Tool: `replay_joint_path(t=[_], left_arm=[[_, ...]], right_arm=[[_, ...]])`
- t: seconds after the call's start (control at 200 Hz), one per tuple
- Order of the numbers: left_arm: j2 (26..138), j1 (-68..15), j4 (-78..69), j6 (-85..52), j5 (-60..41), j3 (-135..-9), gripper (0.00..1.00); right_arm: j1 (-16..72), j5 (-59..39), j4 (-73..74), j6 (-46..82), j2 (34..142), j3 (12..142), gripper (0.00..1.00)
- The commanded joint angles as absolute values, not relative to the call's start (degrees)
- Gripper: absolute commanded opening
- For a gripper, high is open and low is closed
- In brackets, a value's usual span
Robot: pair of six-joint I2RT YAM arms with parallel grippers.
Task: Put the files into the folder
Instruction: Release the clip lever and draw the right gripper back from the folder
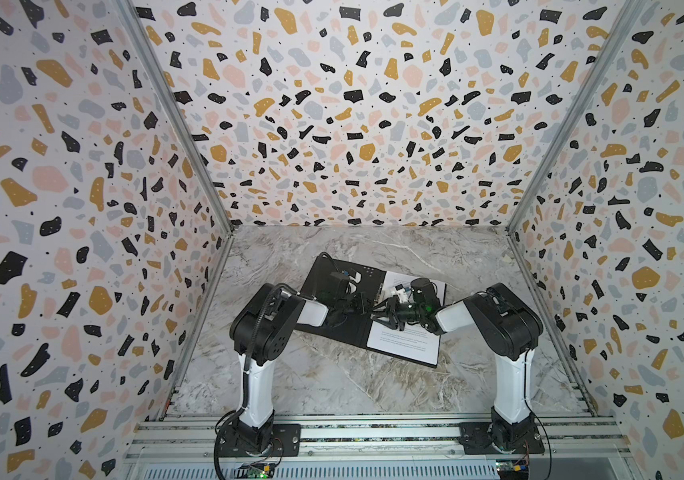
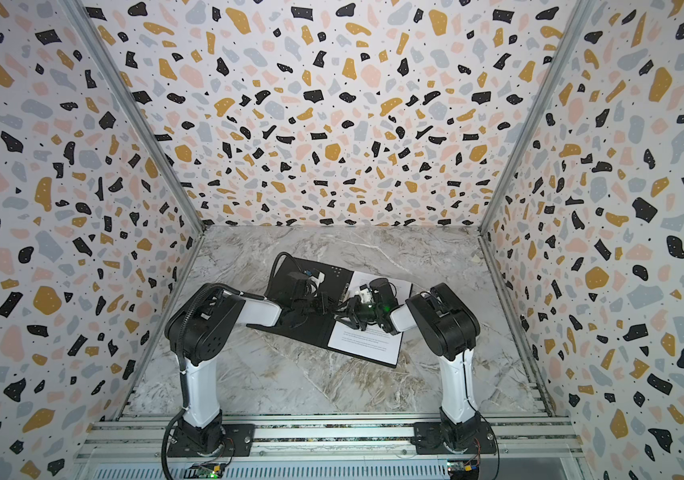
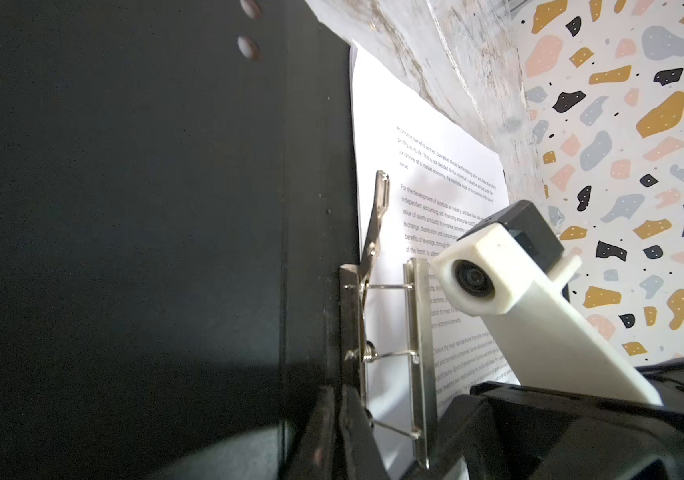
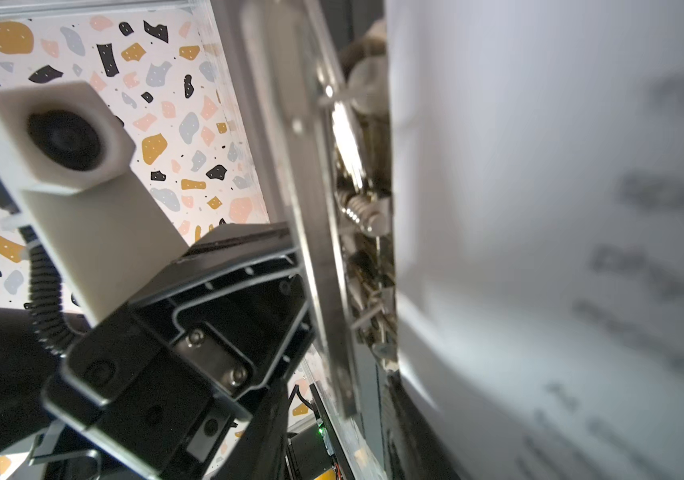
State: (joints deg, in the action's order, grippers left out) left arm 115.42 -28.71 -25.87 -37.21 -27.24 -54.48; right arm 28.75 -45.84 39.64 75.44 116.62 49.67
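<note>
The folder (image 1: pixel 352 332) (image 2: pixel 311 328) lies open on the marble table, black inside up. The files (image 1: pixel 404 340) (image 2: pixel 367 343) are white printed sheets on its right half, also in the left wrist view (image 3: pixel 435 174) and blurred in the right wrist view (image 4: pixel 539 208). A metal spine clip (image 3: pixel 417 332) has its lever (image 3: pixel 377 216) raised and its bar standing off the paper. My left gripper (image 1: pixel 367 305) (image 3: pixel 338 399) is shut, fingertips down beside the clip's base. My right gripper (image 1: pixel 386 318) (image 4: pixel 332 449) faces it, open, with the clip's bar (image 4: pixel 315 249) between its fingers.
The marble table (image 1: pixel 332 386) is boxed in by terrazzo-patterned walls (image 1: pixel 82 208) on three sides. An aluminium rail (image 1: pixel 373 432) with both arm bases runs along the front. Each wrist view is partly filled by the other arm's white camera mount (image 3: pixel 498 282) (image 4: pixel 61 137).
</note>
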Motion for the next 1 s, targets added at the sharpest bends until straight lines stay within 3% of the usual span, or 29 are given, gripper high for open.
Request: replay_joint_path(t=[0.0,0.22,0.606,0.991], left_arm=[[116.7,-28.8,-17.7,-37.5,-28.1,-52.0,0.11],[115.9,-28.3,-19.1,-38.4,-29.0,-50.9,0.12],[114.3,-27.5,-21.6,-41.0,-31.8,-49.8,0.24],[114.3,-27.4,-26.9,-44.6,-33.8,-47.1,0.24]], right_arm=[[28.4,-43.7,38.1,76.1,116.5,49.0,0.39],[28.2,-44.6,41.9,78.5,115.3,49.0,0.42],[28.1,-44.6,45.1,81.5,109.8,49.0,0.46],[25.9,-45.3,43.9,80.2,103.8,46.5,0.47]])
